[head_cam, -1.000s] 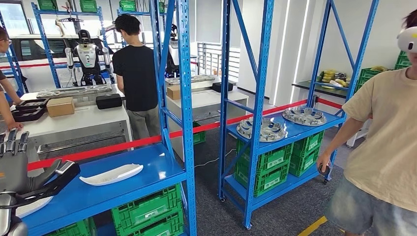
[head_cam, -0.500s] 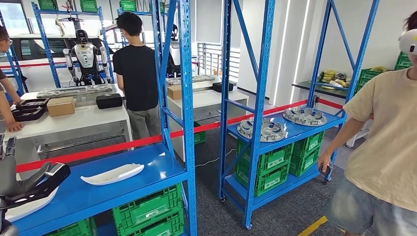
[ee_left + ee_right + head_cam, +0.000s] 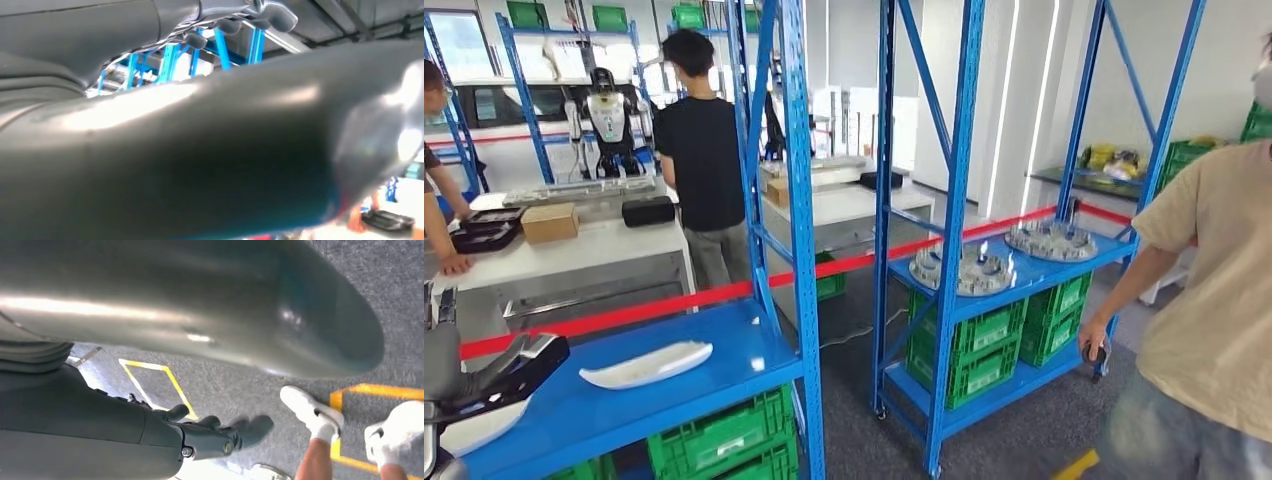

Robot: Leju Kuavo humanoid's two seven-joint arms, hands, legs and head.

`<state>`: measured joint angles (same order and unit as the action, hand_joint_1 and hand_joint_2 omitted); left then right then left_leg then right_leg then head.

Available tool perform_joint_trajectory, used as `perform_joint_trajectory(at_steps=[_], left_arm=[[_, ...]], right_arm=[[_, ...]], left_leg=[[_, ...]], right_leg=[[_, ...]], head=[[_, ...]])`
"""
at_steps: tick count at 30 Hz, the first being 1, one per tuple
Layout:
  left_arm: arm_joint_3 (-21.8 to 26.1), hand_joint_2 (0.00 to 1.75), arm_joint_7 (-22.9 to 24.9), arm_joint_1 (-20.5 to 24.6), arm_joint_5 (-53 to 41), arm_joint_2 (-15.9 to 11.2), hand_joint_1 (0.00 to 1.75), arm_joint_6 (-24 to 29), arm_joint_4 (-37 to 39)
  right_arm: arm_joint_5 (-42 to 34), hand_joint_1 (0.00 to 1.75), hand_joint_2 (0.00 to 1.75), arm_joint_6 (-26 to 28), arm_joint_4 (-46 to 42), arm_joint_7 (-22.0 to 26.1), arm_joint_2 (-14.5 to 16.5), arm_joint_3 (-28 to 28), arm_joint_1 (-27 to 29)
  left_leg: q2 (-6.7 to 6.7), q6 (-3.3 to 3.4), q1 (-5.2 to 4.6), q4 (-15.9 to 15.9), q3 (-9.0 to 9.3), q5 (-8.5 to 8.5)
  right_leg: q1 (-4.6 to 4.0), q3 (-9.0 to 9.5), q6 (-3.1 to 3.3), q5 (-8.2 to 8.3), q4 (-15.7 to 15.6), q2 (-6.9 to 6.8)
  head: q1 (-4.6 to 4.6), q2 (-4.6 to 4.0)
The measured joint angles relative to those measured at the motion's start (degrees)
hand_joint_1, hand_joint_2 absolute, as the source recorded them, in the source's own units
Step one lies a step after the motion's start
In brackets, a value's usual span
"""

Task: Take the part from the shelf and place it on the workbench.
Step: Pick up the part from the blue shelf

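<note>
While the left hand (image 3: 449, 345) is raised at the near end of the blue shelf (image 3: 724, 335), the following is recorded.

Left hand: grey palm and dark fingers are seen upright at the frame edge, with a dark wrist unit beside them. Whether the fingers are apart or closed on anything cannot be told; the left wrist view is blocked by a blurred dark surface, with only curled fingertips (image 3: 227, 26) visible against blue racking.

Right hand (image 3: 220, 435): it is seen hanging over grey floor with yellow tape lines, dark fingers loosely curled, nothing visibly held. Whether it is fully closed cannot be told.

Task part: a white, elongated, curved part (image 3: 646, 365) is lying flat on the shelf deck, a little beyond the left hand and apart from it. A second white piece (image 3: 474, 425) lies just under that hand, partly hidden.

Workbench: a white workbench (image 3: 574, 250) is placed well beyond the hand, behind a red barrier tape (image 3: 674, 302), with a cardboard box (image 3: 550, 222) and black trays (image 3: 484, 230) on it.

Step judged in hand: the reach for the part. It is judged best approached from above, with the fingers spread before contact, and the thin shell gripped across its narrow width near mid-length so that it is not tipped when lifted.

Persons: one in a black shirt (image 3: 699, 160) stands far beyond the hand; another in a beige shirt (image 3: 1214, 290) stands well off to the right.
</note>
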<state>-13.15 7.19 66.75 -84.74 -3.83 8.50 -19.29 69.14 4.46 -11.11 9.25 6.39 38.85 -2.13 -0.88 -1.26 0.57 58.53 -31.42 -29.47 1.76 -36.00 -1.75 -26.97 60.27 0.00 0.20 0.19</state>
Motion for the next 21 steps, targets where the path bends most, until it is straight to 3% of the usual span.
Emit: perform_joint_trajectory(at_steps=[2, 4, 5, 7, 8, 9, 10, 12, 13, 14, 18, 20, 21], left_arm=[[0.0, 0.0, 0.0, -0.1, 0.0, -0.1, 0.0, 0.1, 0.0], [0.0, 0.0, 0.0, -0.2, 0.0, -0.2, 0.0, 0.2, 0.0], [0.0, 0.0, 0.0, -0.2, 0.1, -0.3, 0.0, 0.2, 0.0], [0.1, 0.0, 0.0, -0.5, 0.1, -0.4, 0.0, 0.2, 0.2], [0.1, 0.0, 0.0, -0.7, 0.1, -0.5, 0.0, 0.2, 0.3], [0.1, 0.0, 0.0, -1.0, 0.1, -0.5, 0.0, 0.1, 0.4], [0.1, 0.0, 0.2, -1.2, 0.1, -0.6, 0.0, 0.1, 0.4], [0.2, 0.0, 0.4, -1.2, 0.1, -0.7, 0.0, -0.1, 0.4], [0.3, 0.0, 0.6, -1.2, 0.1, -0.8, 0.0, -0.2, 0.5], [0.3, 0.0, 0.8, -1.1, 0.1, -0.9, 0.0, -0.4, 0.5], [0.3, 0.0, 1.3, -1.0, 0.2, -1.0, 0.0, -1.4, 0.4], [0.4, 0.0, 1.4, -0.8, 0.2, -1.0, 0.0, -1.8, 0.4], [0.4, 0.0, 1.5, -0.7, 0.2, -1.0, 0.0, -1.9, 0.5]], right_arm=[[0.1, 0.0, 0.0, 0.0, 0.1, 0.0, 0.1, 0.0, 0.0], [0.2, 0.0, 0.0, 0.0, 0.1, 0.0, 0.1, 0.1, -0.1], [0.3, 0.0, 0.0, 0.0, 0.1, 0.0, 0.1, 0.1, -0.1], [0.4, 0.0, 0.0, -0.1, 0.1, -0.1, 0.1, 0.1, -0.1], [0.4, 0.0, 0.0, -0.2, 0.1, -0.1, 0.1, 0.1, -0.1], [0.4, 0.0, 0.0, -0.2, 0.1, -0.1, 0.1, 0.1, -0.1], [0.4, 0.0, 0.0, -0.2, 0.1, -0.1, 0.1, 0.1, -0.1], [0.4, 0.0, 0.0, -0.2, 0.1, -0.1, 0.2, 0.1, -0.2], [0.4, 0.0, 0.0, -0.2, 0.1, -0.1, 0.2, 0.1, -0.2], [0.4, 0.0, 0.0, -0.2, 0.2, -0.1, 0.3, 0.1, -0.3], [0.5, 0.0, 0.0, -0.2, 0.2, -0.2, 0.3, 0.2, -0.4], [0.5, 0.0, 0.0, -0.2, 0.2, -0.3, 0.3, 0.2, -0.6], [0.5, 0.0, 0.0, -0.2, 0.2, -0.4, 0.3, 0.2, -0.7]], left_leg=[[-0.04, -0.55, -0.01, -0.3, 0.11, -0.17], [0.22, -1.06, 0.05, 1.8, -0.77, -1.25], [0.37, -1.24, 0.04, 4.7, -2.29, -2.37], [0.52, -1.34, 0.0, 12.9, -7.24, -4.75], [0.52, -1.24, -0.01, 16.1, -9.6, -5.06], [0.52, -1.03, -0.05, 17.4, -11.09, -4.19], [0.52, -0.69, -0.13, 16.3, -11.4, -2.14], [0.49, 0.47, -0.59, 9.1, -9.4, 3.68], [0.51, 1.09, -0.9, 5.7, -8.05, 5.61], [0.53, 1.59, -1.21, 3.1, -6.91, 6.41], [0.44, 2.21, -1.27, -0.4, -4.69, 5.12], [0.41, 2.54, -0.83, -1.1, -3.43, 4.79], [0.43, 2.69, -0.72, -1.2, -3.02, 4.53]], right_leg=[[0.04, 0.15, 1.12, -0.36, -0.2, 0.06], [0.14, 0.75, 2.08, -0.72, -0.3, 0.16], [0.16, 1.11, 2.49, -0.93, -0.5, 0.2], [-0.02, 1.78, 3.05, -1.5, -0.5, 0.25], [-0.17, 2.2, 3.23, -1.85, -0.5, 0.27], [-0.34, 2.75, 3.35, -2.28, -0.5, 0.31], [-0.54, 3.43, 3.41, -2.75, -0.5, 0.36], [-0.82, 4.83, 3.4, -3.78, -0.6, 0.45], [-0.95, 5.37, 3.22, -4.21, -0.7, 0.5], [-0.95, 5.67, 2.97, -4.51, -0.8, 0.52], [-0.98, 5.9, 1.84, -4.42, -0.4, 0.26], [-0.97, 4.02, 1.35, -5.53, 3.3, 0.21], [-0.88, 1.95, 1.03, -6.67, 6.7, 0.21]], head=[[-0.11, 0.04], [-0.26, 0.05], [-0.35, 0.05], [-0.46, 0.05], [-0.49, 0.05], [-0.5, 0.05], [-0.53, 0.05], [-0.57, 0.05], [-0.57, 0.03], [-0.59, 0.02], [-0.42, 0.0], [-0.26, -0.01], [-0.19, -0.01]])
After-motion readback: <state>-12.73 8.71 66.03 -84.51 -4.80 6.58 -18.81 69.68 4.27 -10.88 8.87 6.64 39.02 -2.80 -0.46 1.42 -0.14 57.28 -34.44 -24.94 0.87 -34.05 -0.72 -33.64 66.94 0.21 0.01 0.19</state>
